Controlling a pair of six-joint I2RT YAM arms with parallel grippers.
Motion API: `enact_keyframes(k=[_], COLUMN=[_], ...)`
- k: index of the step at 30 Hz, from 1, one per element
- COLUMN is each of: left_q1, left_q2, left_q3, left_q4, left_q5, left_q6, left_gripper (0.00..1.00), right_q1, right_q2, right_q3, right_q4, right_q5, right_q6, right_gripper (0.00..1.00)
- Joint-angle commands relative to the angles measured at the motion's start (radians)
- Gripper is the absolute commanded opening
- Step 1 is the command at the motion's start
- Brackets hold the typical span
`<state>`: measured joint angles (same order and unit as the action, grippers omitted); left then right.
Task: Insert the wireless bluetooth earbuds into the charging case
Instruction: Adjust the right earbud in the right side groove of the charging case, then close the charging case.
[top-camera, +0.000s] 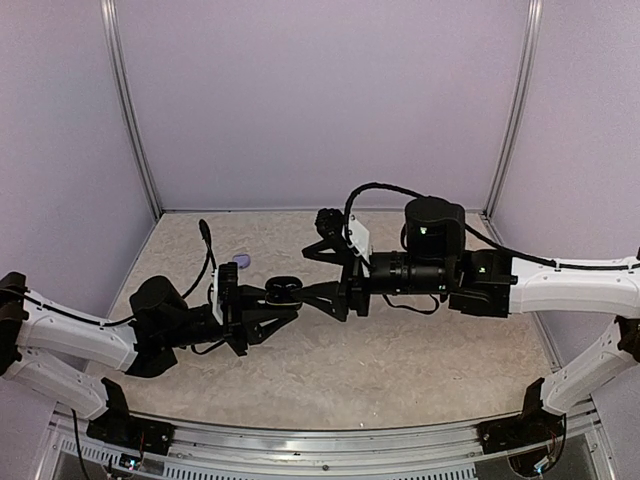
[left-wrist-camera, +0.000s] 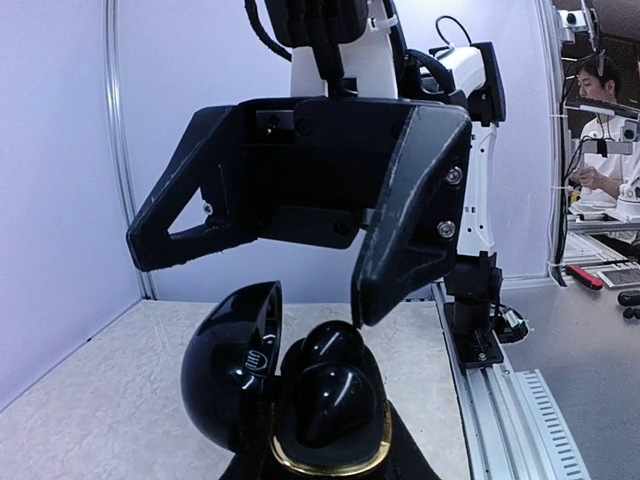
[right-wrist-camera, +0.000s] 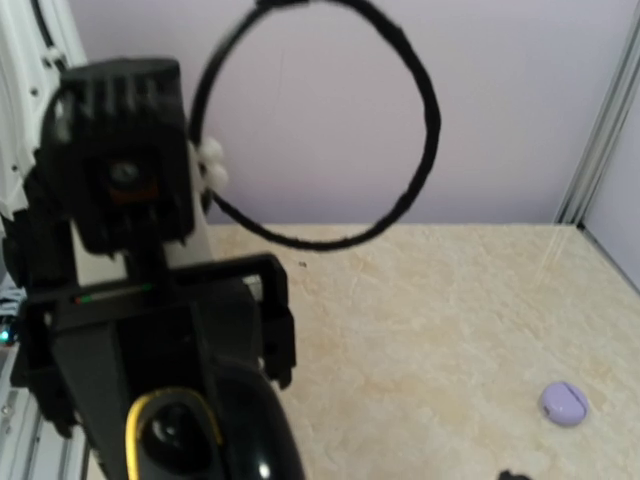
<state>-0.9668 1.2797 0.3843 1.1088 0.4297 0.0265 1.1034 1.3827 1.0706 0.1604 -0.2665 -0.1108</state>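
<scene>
My left gripper is shut on the base of a glossy black charging case with a gold rim. It holds the case above the table with the lid swung open to the left. Two black earbuds sit side by side in the case's wells. My right gripper hangs open just above it, nothing between its fingers. One of its fingertips is at the top of the upper bud, and the other stands off to the left. In the top view the right gripper meets the case mid-table.
A small lilac case lies shut on the beige tabletop, behind the left gripper in the top view. A small dark thing shows at the bottom edge of the right wrist view. Purple walls enclose the back and sides.
</scene>
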Motion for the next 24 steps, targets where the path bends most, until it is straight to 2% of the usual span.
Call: enact_keyframes(k=[1, 7, 16, 24], left_q1=[-0.007, -0.01, 0.005, 0.004], left_q2=[-0.022, -0.022, -0.014, -0.017], left_q3=[0.025, 0.025, 0.026, 0.037], left_q4=[-0.004, -0.004, 0.003, -0.009], left_q5=[0.008, 0.015, 0.034, 0.039], left_q6=[0.013, 0.015, -0.022, -0.022], left_gripper=[0.0, 0.0, 0.0, 0.0], right_q1=[-0.013, -0.022, -0.022, -0.023], right_q2=[0.029, 0.044, -0.005, 0.024], right_q3=[0.025, 0.021, -0.014, 0.014], right_q4=[-0.033, -0.037, 0.011, -0.019], right_q5=[0.026, 0.011, -0.208, -0.265], right_q6=[0.009, 0.014, -0.018, -0.026], right_gripper=[0.75, 0.73, 0.73, 0.72])
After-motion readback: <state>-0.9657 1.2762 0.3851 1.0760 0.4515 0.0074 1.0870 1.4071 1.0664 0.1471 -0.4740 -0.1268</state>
